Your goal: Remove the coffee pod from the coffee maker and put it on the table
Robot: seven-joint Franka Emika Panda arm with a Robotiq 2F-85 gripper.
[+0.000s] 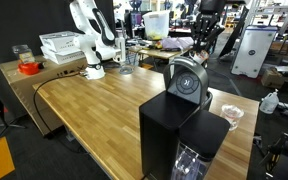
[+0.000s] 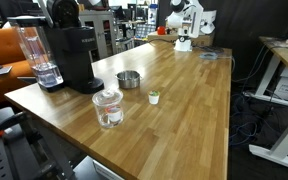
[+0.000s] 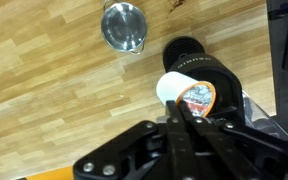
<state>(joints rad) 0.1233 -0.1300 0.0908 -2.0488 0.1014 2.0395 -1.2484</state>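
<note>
On the counter (image 2: pixel 189 105): coffee maker (image 2: pixel 72 55), metal cup (image 2: pixel 129 79), jar (image 2: pixel 109 108), pod (image 2: pixel 154 97). Wrist view: fingers (image 3: pixel 174 130) clenched, tips at a pod; it is held.

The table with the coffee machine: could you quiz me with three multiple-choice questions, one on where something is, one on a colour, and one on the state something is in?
1. Where does the metal cup stand relative to the coffee maker?
A. on top of it
B. beside it, on the table
C. under it

2. What colour is the coffee maker's boxy body?
A. black
B. red
C. white

3. How do the jaws stand in the wrist view?
A. spread wide
B. shut
C. out of sight

Answers:
1 B, the cup sits on the wooden planks next to the machine.
2 A, the body is black in both exterior views.
3 B, they are shut on the pod.
</note>
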